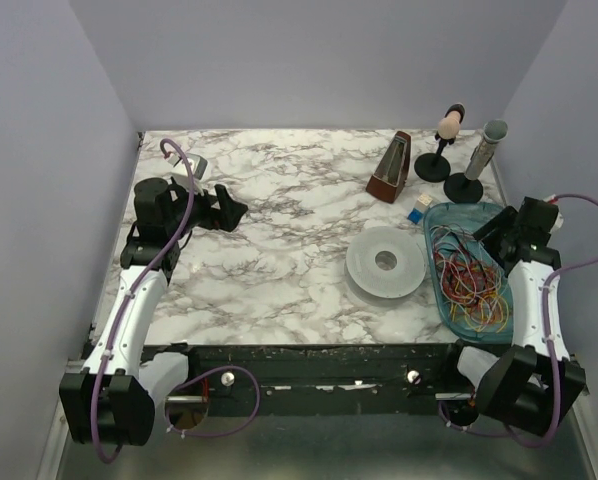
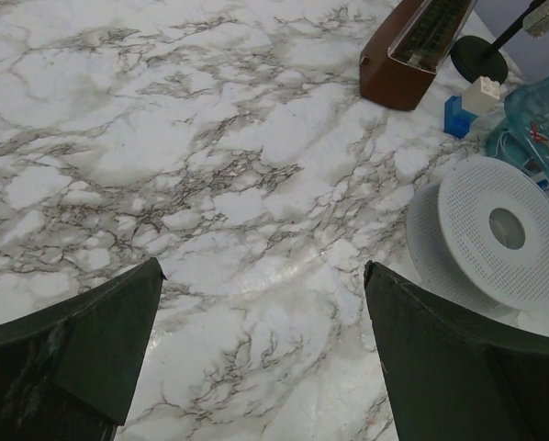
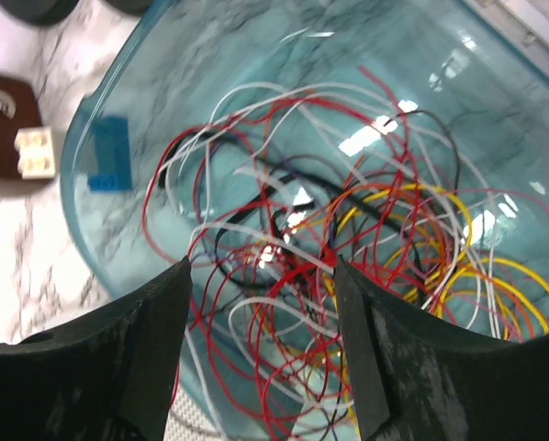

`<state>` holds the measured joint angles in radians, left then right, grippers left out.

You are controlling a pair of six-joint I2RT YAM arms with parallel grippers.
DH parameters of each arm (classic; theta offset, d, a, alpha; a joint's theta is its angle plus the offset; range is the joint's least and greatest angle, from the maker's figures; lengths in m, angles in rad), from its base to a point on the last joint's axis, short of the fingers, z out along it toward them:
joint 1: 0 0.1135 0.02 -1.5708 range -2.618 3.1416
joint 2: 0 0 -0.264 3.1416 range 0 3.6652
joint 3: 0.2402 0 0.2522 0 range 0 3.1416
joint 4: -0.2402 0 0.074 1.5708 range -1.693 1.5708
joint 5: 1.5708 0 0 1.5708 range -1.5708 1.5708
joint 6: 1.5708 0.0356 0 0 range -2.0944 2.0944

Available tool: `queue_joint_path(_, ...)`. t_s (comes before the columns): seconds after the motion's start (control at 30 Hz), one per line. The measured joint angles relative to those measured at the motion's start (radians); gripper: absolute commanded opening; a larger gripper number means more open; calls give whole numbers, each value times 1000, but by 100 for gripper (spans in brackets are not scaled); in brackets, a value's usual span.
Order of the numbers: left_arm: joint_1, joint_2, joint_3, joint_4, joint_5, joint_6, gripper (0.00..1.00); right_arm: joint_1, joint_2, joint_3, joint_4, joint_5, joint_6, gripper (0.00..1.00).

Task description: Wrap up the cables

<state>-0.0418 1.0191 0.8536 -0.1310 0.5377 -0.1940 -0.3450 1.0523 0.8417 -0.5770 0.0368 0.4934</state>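
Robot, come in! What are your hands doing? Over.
Left hand open over marble table. Right hand open, astride tangled thin red, yellow, white cables in clear teal tray. Nothing gripped yet.

Top view overlooks table (image 1: 279,220), left wrist faces spool (image 2: 476,211), right wrist close above tray (image 3: 210,64)

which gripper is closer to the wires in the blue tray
Right. The right gripper hangs directly over the wires in the tray; the left gripper is far off on the table's other side.
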Motion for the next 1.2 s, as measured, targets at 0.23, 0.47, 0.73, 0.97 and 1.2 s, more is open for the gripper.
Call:
queue_joint_path(0.23,0,0,-10,33,13,-14,99,-83,139,-25,142,-53,34,64)
queue_joint_path(0.47,-5,-2,-10,48,18,-12,99,-83,248,-12,238,-106,56,45)
queue_joint_path(0.73,-5,-2,0,53,25,-2,99,-82,323,18,243,-134,83,26)
queue_joint_path(0.97,-6,-2,20,62,38,10,99,-82,311,21,235,-130,67,1)
queue_joint_path(1.2,-5,-2,23,63,51,32,97,-82,162,80,163,-98,-17,1)
